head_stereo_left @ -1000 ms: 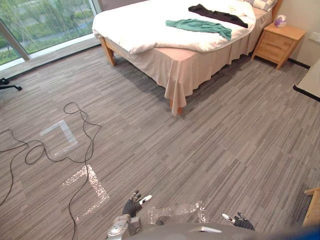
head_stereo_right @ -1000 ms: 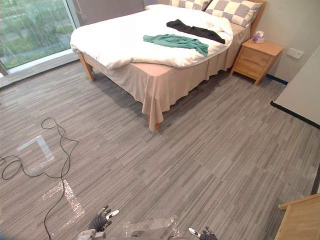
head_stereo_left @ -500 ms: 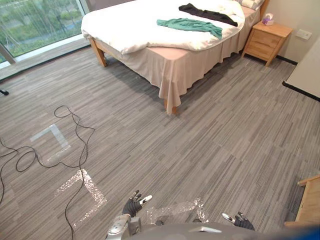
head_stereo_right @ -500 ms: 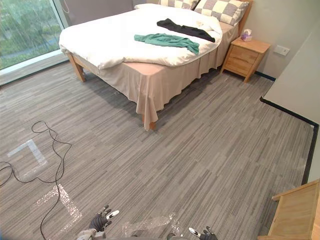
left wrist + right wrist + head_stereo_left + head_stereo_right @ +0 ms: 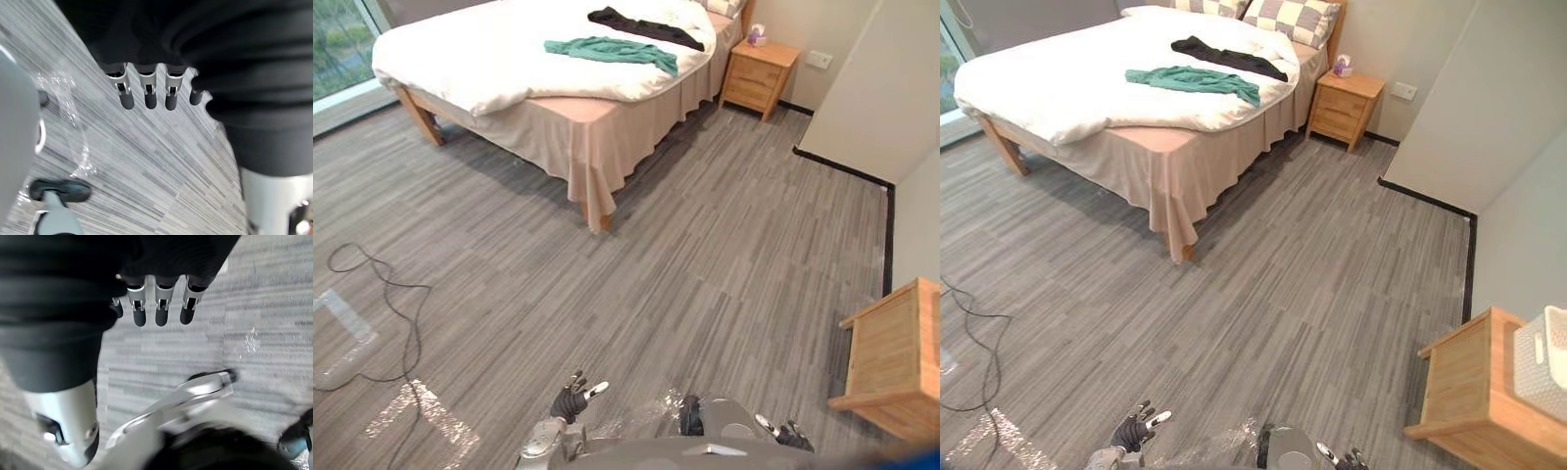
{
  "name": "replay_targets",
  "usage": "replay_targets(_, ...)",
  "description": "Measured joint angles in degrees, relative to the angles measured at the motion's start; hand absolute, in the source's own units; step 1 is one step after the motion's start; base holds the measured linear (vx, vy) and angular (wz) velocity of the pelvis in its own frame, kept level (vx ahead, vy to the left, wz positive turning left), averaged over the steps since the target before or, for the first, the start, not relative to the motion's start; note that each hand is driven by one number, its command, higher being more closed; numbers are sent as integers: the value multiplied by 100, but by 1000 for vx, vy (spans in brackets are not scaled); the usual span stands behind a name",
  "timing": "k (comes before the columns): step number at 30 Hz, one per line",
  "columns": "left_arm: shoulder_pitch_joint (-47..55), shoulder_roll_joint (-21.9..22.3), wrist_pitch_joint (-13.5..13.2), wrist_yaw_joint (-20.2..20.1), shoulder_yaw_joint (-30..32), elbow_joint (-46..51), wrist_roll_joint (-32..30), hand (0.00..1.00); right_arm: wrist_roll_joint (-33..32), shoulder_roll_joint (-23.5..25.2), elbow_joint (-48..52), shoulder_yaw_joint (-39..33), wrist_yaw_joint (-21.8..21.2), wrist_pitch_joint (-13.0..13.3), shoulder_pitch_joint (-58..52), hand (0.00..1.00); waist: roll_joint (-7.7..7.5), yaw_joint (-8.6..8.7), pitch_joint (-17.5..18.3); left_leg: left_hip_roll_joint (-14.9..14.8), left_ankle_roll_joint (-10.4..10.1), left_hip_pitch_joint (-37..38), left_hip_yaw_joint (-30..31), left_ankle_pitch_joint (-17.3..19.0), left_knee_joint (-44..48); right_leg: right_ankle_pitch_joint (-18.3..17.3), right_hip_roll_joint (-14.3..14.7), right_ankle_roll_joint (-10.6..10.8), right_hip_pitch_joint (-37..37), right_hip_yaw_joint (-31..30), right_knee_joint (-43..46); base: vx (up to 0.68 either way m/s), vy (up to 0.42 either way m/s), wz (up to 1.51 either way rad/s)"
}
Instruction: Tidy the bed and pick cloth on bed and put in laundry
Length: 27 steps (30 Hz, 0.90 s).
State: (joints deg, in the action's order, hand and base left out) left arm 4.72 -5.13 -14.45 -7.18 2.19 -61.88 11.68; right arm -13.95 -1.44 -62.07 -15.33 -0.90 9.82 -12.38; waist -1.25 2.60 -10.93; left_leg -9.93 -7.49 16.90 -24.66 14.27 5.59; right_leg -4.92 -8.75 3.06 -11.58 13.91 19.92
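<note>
A bed (image 5: 460, 69) with a white duvet and a beige skirt stands at the far left of the room. A green cloth (image 5: 612, 50) lies spread on the duvet, and a black cloth (image 5: 641, 27) lies just beyond it toward the checked pillows (image 5: 1278, 18). My left hand (image 5: 572, 399) hangs low over the floor near my body, fingers relaxed and holding nothing. My right hand (image 5: 783, 433) hangs at the lower right, its fingers (image 5: 146, 308) straight and empty in the right wrist view. Both hands are far from the bed. A white mesh laundry basket (image 5: 1542, 360) sits on a wooden stand at the right edge.
A wooden nightstand (image 5: 759, 73) with a tissue box stands beside the bed's head. The low wooden stand (image 5: 891, 357) is at the right, by a white wall (image 5: 847, 83) with a dark skirting. Grey striped flooring lies open between me and the bed.
The whole picture has swung: the camera has turned right, so bed and nightstand sit further left and the wooden stand with the basket has come into view. Both hands hang as before.
</note>
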Motion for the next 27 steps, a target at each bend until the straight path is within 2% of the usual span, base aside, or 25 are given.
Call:
replay_targets(1, 10, 63, 8, 9, 68, -18, -10, 0, -33, -19, 68, -53, -3, -25, -85, 0, 77, 46, -38, -131, -117, 168, -6, 148, 86, 48, -10, -270, -40, 53, 336, 420, -328, -10)
replay_targets(2, 49, 143, 4, 1, 63, -9, -57, 0, -24, -101, 113, -47, -5, -47, -120, 0, 188, 119, -31, -272, -107, 230, -6, 186, 69, -195, 81, -244, -70, 116, 533, 447, -304, -3)
replay_targets(3, 141, 233, -2, 6, 68, -4, -127, 0, -17, -175, 228, -82, 0, -78, -156, 0, 363, 165, 51, -404, -31, 292, 14, 149, 153, -598, 232, -329, -191, 158, 828, 451, -283, -21)
replay_targets(4, 133, 327, -15, 9, 96, 59, -158, 0, 31, -170, 254, -228, 3, -151, -109, 0, 430, 165, 14, -555, 60, 188, 71, -17, 605, -828, 326, -443, -193, 126, 983, 448, -304, -33)
replay_targets(5, 141, 351, -23, 19, 121, 113, -162, 0, 70, -176, 259, -257, 3, -188, -114, 0, 438, 157, 9, -633, 148, 65, 171, -109, 916, -917, 386, -474, -168, 101, 978, 489, -346, -42)
replay_targets(6, 167, 399, -50, 25, 205, 198, -151, 0, 156, -190, 256, -322, -2, -218, -101, 0, 451, 154, 1, -856, 229, -272, 452, -241, 1796, -966, 507, -603, 16, 117, 887, 415, -285, -24)
replay_targets(7, 167, 404, -93, 23, 228, 213, -134, 0, 245, -200, 258, -378, -5, -219, -83, 0, 477, 163, -2, -957, 167, -462, 625, -320, 2349, -1002, 603, -689, 123, 98, 793, 539, -311, -26)
replay_targets(8, 181, 403, -205, 19, 239, 213, -103, 0, 369, -225, 227, -390, -8, -215, -79, 0, 513, 160, 4, -1133, 141, -830, 920, -389, 3446, -1027, 783, -791, 441, 76, 512, 531, -247, -24)
replay_targets(9, 191, 373, -282, 14, 244, 218, -99, 0, 463, -227, 198, -381, -8, -190, -76, 0, 508, 160, 1, -1204, 142, -1051, 1017, -382, 4165, -1023, 903, -830, 753, 49, 231, 617, -256, -24)
replay_targets(10, 192, 313, -420, 18, 251, 264, -92, 0, 696, -247, 129, -319, -1, -198, 49, 0, 441, 132, -57, -1171, 197, -1477, 1130, -302, 5136, -1027, 1037, -855, 1289, -70, -257, 501, -180, -12)
replay_targets(12, 188, 265, -484, 16, 249, 409, -7, 0, 885, -267, 82, -185, -3, -202, 121, 0, 342, 109, -113, -907, 192, -1973, 1272, -119, 5522, -1020, 1050, -855, 1773, -126, -678, 441, -116, -13)
replay_targets(13, 183, 263, -511, 7, 245, 528, 138, 0, 921, -279, 86, -122, -3, -200, 168, 0, 301, 64, -150, -625, 254, -2378, 1242, 125, 5449, -987, 1044, -874, 2104, -216, -932, 513, -54, -45)
replay_targets(14, 177, 251, -533, 8, 248, 610, 250, 0, 925, -282, 83, -98, -7, -197, 267, 0, 270, -63, -171, -325, 392, -2750, 1122, 372, 5036, -975, 949, -876, 2336, -304, -1099, 432, 6, -58)
replay_targets(15, 161, 246, -567, 10, 249, 630, 295, 0, 932, -272, 51, -100, -9, -190, 350, 0, 232, -102, -205, -114, 428, -2881, 1024, 427, 4620, -978, 860, -870, 2437, -356, -1110, 442, 68, -65)
replay_targets(16, 137, 259, -593, 9, 243, 634, 338, 0, 979, -255, 61, -103, -13, -177, 399, 0, 200, -168, -224, 101, 490, -3019, 752, 372, 3833, -997, 725, -829, 2549, -373, -1090, 467, 102, -56)
replay_targets(17, 133, 267, -607, 11, 241, 639, 343, 0, 1003, -237, 164, -97, -22, -135, 362, 0, 192, -215, -234, 236, 548, -3096, 379, 117, 2934, -1034, 631, -720, 2705, -362, -1092, 592, 157, -55)
replay_targets(18, 185, 314, -610, 13, 243, 657, 349, 0, 1072, -236, 308, -107, -31, -86, 262, 0, 267, -211, -215, 312, 672, -3134, -115, -692, 1739, -1141, 633, -476, 2892, -340, -1128, 642, 219, -46)
replay_targets(19, 280, 419, -608, 14, 259, 667, 352, 0, 1104, -282, 534, -108, -46, 33, 87, 0, 484, -233, -162, 194, 1019, -3288, -393, -1612, 1007, -1343, 807, -222, 3120, -298, -1201, 535, 225, -40)
replay_targets(20, 309, 387, -607, 11, 325, 678, 352, 0, 1137, -264, 525, -99, -48, 69, 86, 0, 468, -295, -134, 210, 1775, -3307, -432, -1641, 1149, -1504, 769, -157, 3234, -294, -1223, 527, 218, 0)
replay_targets(21, 237, 239, -563, 22, 468, 688, 352, 0, 1158, -72, 493, 56, -59, 106, 79, 0, 71, -210, -11, 461, 1556, -3341, -669, -1374, 1232, -1520, 467, -131, 3320, -144, -1297, 494, 214, 19)
replay_targets(22, 225, 234, -526, 28, 518, 697, 353, 0, 1196, -7, 501, 128, -61, 172, 82, 0, -22, -259, 27, 576, 1575, -3334, -834, -1137, 1254, -1374, 315, -186, 3283, -123, -1279, 485, 217, 32)
replay_targets(24, 218, 257, -474, 34, 517, 679, 350, 0, 1235, -19, 492, 125, -57, 184, 98, 0, -20, -375, 50, 677, 1616, -3123, -1088, -824, 1244, -1006, 137, -233, 3290, -140, -1115, 474, 291, 3)
replay_targets(26, 278, 221, -442, 80, 489, 564, 350, 0, 1407, -25, 425, 86, -57, 184, 109, 0, -62, -395, 162, 1003, 1692, -2778, -990, -656, 987, -735, -108, -121, 3127, -254, -323, 468, 329, 31)
replay_targets(27, 335, 172, -423, 102, 382, 463, 353, 0, 1430, -47, 327, -65, -63, 187, 131, 0, -72, -333, 308, 1228, 1703, -2584, -760, -573, 793, -355, -259, 401, 2721, -337, 746, 444, 298, 82)
